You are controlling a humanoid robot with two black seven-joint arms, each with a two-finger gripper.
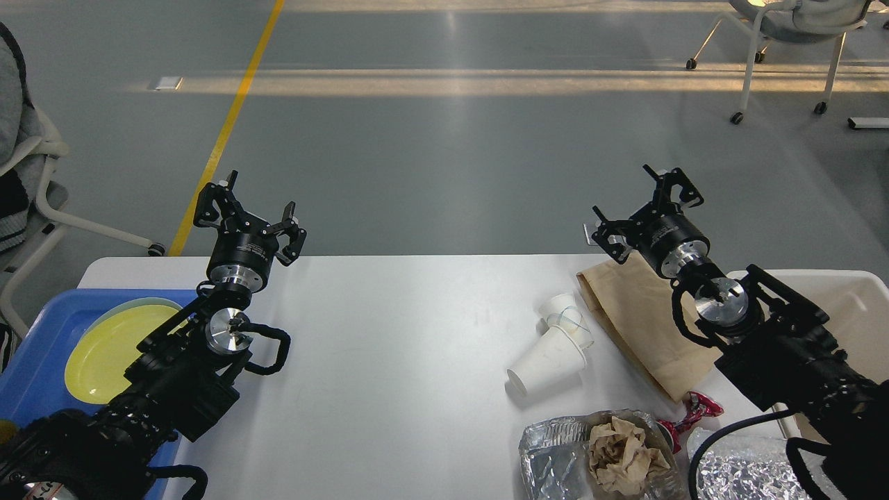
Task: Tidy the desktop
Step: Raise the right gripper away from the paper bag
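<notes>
My right gripper (644,207) spread wide, empty, above desktop (417,347) far edge; cups (555,344) lie near-left of it. Left gripper (250,212) open, farther off.

There is a single view, taken from the robot's own head. It looks forward and steeply down onto the large white rounded-corner tabletop (403,333), which fills the lower half from close range. Both black arms enter from the bottom corners, the left from the left edge, the right from the right. Past the tabletop's far edge the camera takes in a long stretch of grey floor (451,160) with a yellow painted line (229,125). No second view overlaps with it.
</notes>
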